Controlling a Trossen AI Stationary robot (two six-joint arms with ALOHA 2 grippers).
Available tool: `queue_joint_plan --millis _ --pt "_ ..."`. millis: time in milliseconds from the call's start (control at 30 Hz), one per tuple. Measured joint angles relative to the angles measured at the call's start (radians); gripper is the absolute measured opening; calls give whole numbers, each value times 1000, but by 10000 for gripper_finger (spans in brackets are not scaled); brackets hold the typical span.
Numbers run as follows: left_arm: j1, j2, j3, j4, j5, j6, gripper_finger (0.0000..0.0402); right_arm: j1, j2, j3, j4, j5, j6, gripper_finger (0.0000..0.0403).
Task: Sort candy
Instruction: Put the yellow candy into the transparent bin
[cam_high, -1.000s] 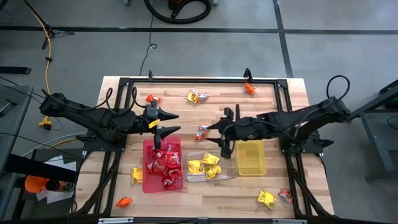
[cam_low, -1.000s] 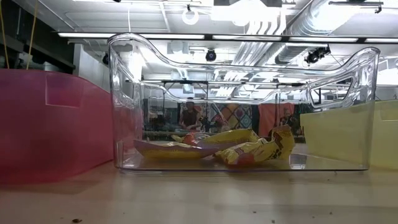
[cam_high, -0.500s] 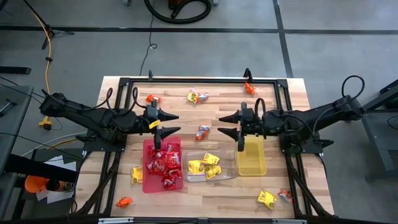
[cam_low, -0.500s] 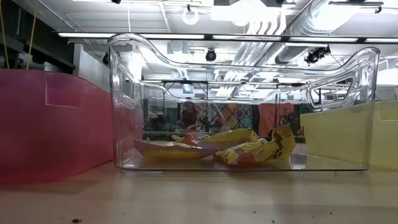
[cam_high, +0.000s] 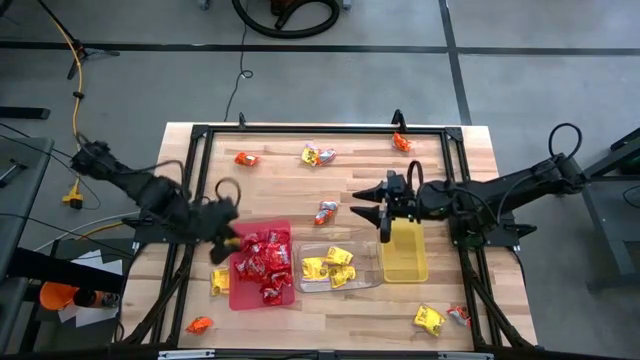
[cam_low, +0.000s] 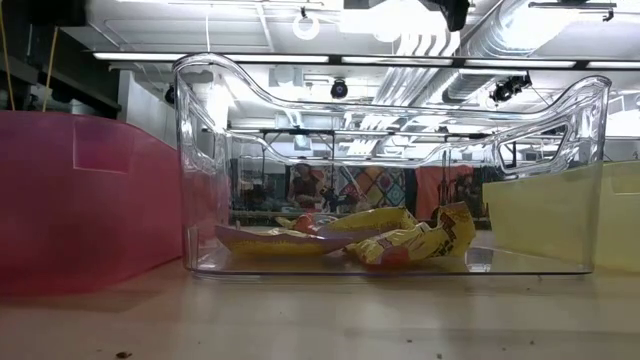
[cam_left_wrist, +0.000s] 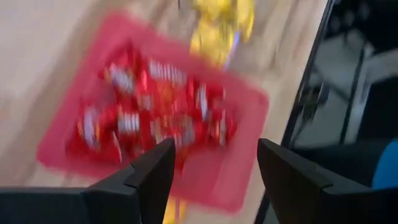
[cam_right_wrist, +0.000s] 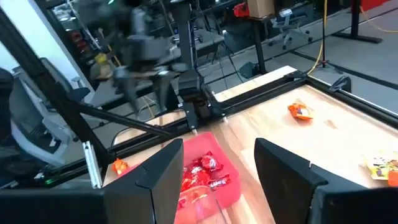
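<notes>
Left gripper (cam_high: 222, 243) open, empty, beside red tray (cam_high: 262, 292). Right gripper (cam_high: 383, 210) open, empty, above yellow tray (cam_high: 404, 268). Candy (cam_high: 318, 155) scattered loose. Best to approach one packet squarely.

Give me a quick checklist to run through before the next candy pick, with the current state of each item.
1. Left gripper open and empty: ok.
2. Right gripper open, nothing between its fingers: ok.
3. Right gripper clear of the yellow tray: not ok, it hangs over the tray's far end.
4. Red tray holds only red candy: ok.
5. Clear tray holds yellow candy: ok.
6. All candy sorted: not ok, loose packets such as the orange one lie on the table.
</notes>
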Motion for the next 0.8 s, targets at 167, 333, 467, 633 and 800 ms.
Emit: queue_joint_plan --millis 167,333,467,633,800 --pt "-247 60 1 -59 -58 -131 216 -5 0 0 -1 0 0 193" --pt "-445 189 -1 -106 -71 -183 216 -5 0 0 -11 -1 1 193" --pt "-535 282 -52 -95 -47 -167 216 -5 0 0 -17 0 1 193" --pt "-544 340 -144 11 -46 -183 216 -5 0 0 -22 -1 28 193" --pt "-545 355 -265 178 -38 -180 216 -5 0 0 -35 -1 64 193"
